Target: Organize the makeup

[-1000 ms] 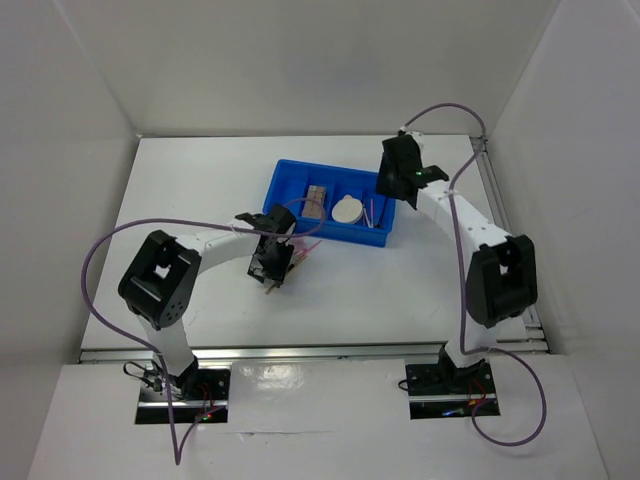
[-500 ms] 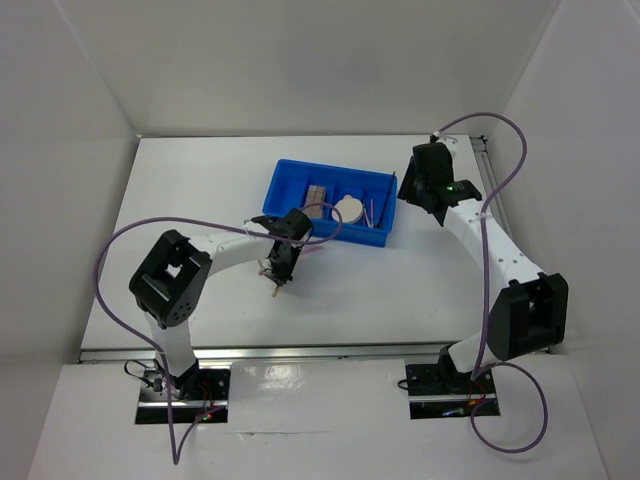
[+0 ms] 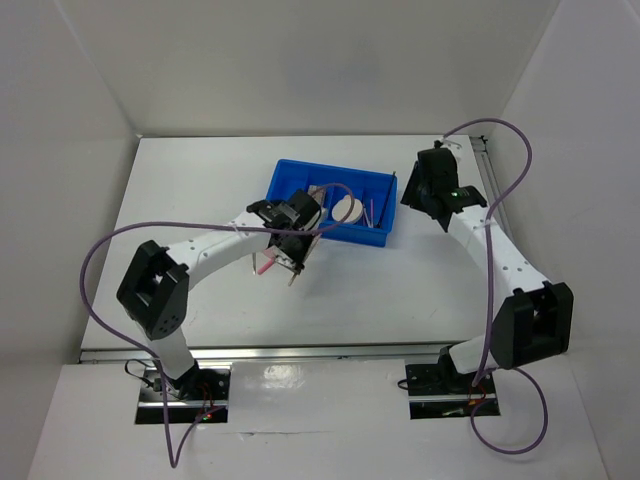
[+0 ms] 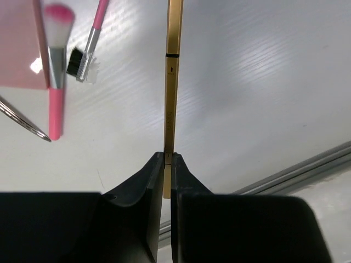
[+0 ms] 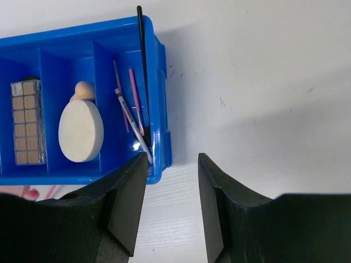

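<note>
Currently the left gripper [image 4: 168,160] is pinching the thin gold stick [image 4: 173,76] by its end above the table [image 4: 263,82]; light, stiff, slick, better taken mid-length; the right gripper [image 5: 173,164] is hanging parted, empty

A slim gold stick [image 4: 173,82] with a thin dark band is pinched at one end by the left gripper [image 4: 168,160]. On the white table beyond it lie a pink-handled brush [image 4: 56,76] with pink-tipped white bristles and a small comb brush [image 4: 86,48] with black bristles. The first brush lies at the edge of a pink square pad [image 4: 19,44].

In the blue tray [image 5: 162,82], a palette [image 5: 26,121] of small tan squares lies flat in one compartment. A cream puff [image 5: 81,130] and a peach sponge [image 5: 84,90] touch each other in the next. The end compartment holds a thin pink stick [image 5: 136,101], a white pencil [image 5: 129,118] and a long black stick [image 5: 142,66] that pokes past the rim.
</note>
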Controlling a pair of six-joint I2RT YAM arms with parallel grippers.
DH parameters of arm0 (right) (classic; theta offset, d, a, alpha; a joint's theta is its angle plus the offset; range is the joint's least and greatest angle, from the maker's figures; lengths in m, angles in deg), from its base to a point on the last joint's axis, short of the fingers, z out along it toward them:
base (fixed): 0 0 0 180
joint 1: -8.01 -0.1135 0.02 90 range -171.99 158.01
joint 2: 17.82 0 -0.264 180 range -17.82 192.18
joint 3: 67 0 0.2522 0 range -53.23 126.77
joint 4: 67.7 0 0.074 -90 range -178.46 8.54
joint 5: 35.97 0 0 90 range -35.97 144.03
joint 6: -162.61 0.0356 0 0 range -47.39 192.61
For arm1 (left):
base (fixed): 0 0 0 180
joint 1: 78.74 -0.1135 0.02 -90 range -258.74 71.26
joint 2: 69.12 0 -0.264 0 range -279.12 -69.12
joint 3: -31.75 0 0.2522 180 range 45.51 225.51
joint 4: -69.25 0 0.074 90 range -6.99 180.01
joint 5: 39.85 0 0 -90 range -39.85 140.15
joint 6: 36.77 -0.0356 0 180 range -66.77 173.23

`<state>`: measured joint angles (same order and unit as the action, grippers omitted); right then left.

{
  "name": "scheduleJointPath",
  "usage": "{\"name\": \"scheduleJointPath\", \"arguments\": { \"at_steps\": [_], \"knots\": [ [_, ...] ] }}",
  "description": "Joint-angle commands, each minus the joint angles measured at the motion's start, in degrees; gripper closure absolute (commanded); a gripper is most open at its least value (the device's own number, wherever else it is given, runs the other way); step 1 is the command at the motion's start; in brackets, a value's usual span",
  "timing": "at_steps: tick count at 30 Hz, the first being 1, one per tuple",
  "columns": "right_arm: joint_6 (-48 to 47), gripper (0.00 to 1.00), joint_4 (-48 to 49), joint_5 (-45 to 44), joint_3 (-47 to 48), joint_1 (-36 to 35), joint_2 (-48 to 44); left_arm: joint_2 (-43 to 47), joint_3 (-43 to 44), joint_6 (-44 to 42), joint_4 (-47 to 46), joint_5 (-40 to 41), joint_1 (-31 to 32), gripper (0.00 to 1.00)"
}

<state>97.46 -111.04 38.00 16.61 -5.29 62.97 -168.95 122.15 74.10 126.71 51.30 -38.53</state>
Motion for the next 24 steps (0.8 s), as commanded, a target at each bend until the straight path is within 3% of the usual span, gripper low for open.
{"name": "scheduleJointPath", "arguments": {
  "at_steps": [1, 9, 13, 18, 24],
  "knots": [
    [0.5, 0.51, -0.1, 0.1, -0.8, 0.7, -3.1, 2.0, 4.7, -1.5, 3.4, -2.7, 0.0, 1.00],
    [0.5, 0.51, -1.2, 0.7, -2.6, 2.3, -6.4, 1.5, 9.8, -0.5, 3.5, -8.7, 0.0, 1.00],
    [1.0, 0.51, -2.5, 2.5, -3.1, 4.3, -9.2, -0.6, 16.7, 1.7, 1.6, -10.8, 0.0, 1.00],
    [2.6, 0.51, -6.4, 4.5, -6.3, 4.9, -13.3, -9.4, 31.5, 4.3, 0.0, -13.4, 0.0, 1.00],
    [3.6, 0.51, -11.1, 4.5, -7.0, 5.4, -17.6, -29.7, 55.1, 10.7, 3.8, -14.1, 0.0, 1.00]
  ]
}}
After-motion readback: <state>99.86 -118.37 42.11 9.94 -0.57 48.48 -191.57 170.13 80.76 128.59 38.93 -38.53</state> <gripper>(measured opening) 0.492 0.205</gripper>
